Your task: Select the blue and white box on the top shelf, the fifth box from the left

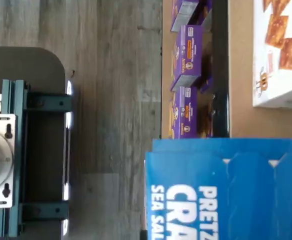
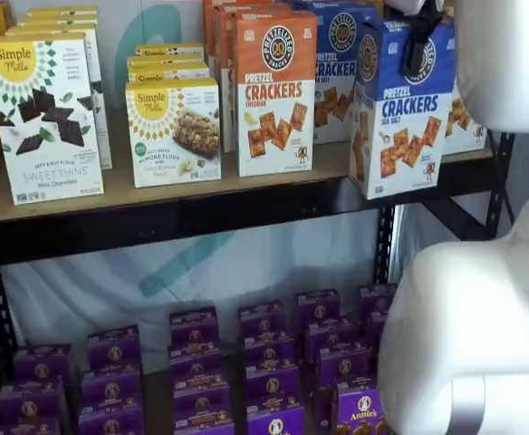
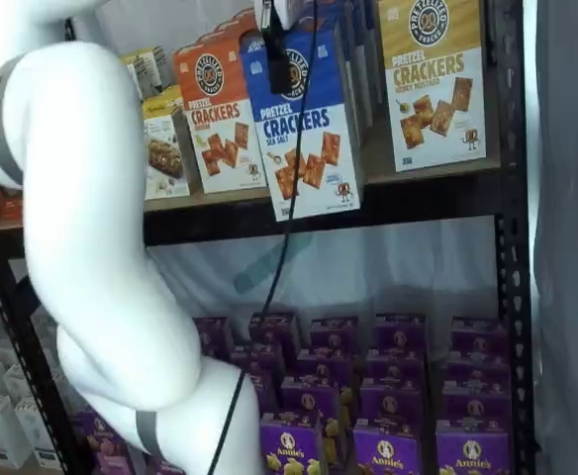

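The blue and white box (image 2: 400, 113) reads "PRETZEL CRACKERS SEA SALT". It hangs forward of the top shelf (image 2: 156, 198), its bottom past the black front rail. It also shows in a shelf view (image 3: 304, 129). My gripper (image 2: 417, 53) reaches down from above, one black finger on the box's front face, shut on the box's top. The finger shows in a shelf view too (image 3: 277, 61). In the wrist view the box's blue top flap (image 1: 226, 190) is close under the camera.
The orange-topped Cheddar box (image 2: 275, 91) stands just left of the held box, with another blue box (image 2: 337, 63) behind. A yellow-topped box (image 3: 433, 79) stands to the right. Small purple boxes (image 2: 274, 362) fill the lower deck. My white arm (image 3: 91, 247) stands before the shelves.
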Available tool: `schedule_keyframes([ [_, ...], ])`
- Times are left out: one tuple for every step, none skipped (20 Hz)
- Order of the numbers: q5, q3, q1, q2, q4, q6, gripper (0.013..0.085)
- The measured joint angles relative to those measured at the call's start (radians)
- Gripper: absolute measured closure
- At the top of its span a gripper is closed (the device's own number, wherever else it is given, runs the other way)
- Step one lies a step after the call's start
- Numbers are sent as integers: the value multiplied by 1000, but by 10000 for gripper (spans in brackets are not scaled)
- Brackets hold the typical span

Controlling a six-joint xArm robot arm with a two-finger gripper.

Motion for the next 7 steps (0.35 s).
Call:
schedule_keyframes([
  [-1,9,-2,-7,-2,-3,410],
  [-1,19,-4,-13,-4,-6,410],
  [0,29,-9,-20,-4,-11,410],
  [-1,40,-14,-28,-3,-15,410],
  [-1,50,-19,-35,-1,-21,410],
  [-2,56,-23,-39,0,-24,410],
  [-2,61,-27,-42,2,-27,410],
])
